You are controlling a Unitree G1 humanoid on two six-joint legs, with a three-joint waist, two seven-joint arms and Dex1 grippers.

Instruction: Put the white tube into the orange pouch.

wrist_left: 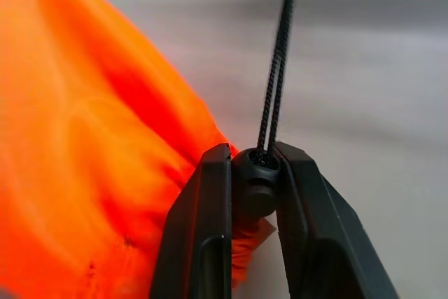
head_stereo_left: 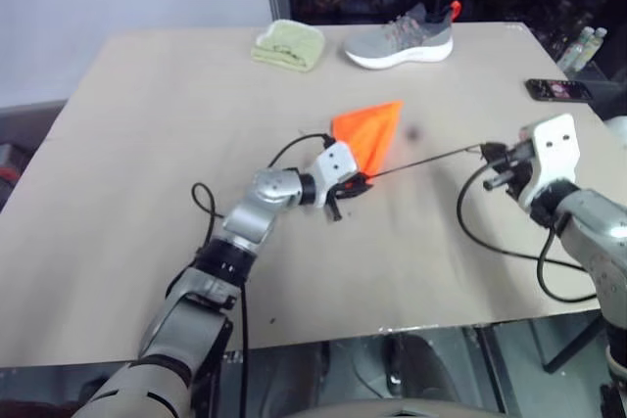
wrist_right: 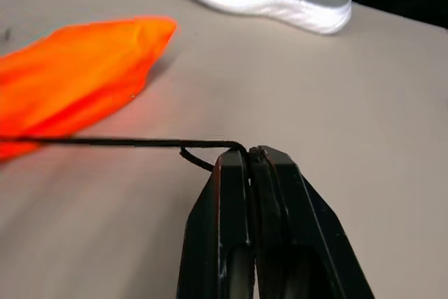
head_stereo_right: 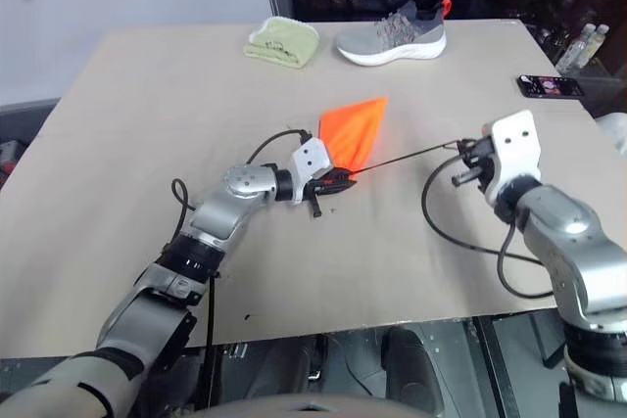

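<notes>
Apparently cinching: beside the orange pouch, left hand pinches its cord lock; right hand pinches the drawcord taut.

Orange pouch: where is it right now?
Mid-table in the left eye view, the orange pouch lies just beyond the left gripper, nearer than the grey shoe.

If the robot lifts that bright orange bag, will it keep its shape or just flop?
The orange pouch would probably flop: its fabric looks thin and creased, bunching at the neck. It seems light. The black cord stretched from it looks thin and limp, likely sagging once released.
</notes>
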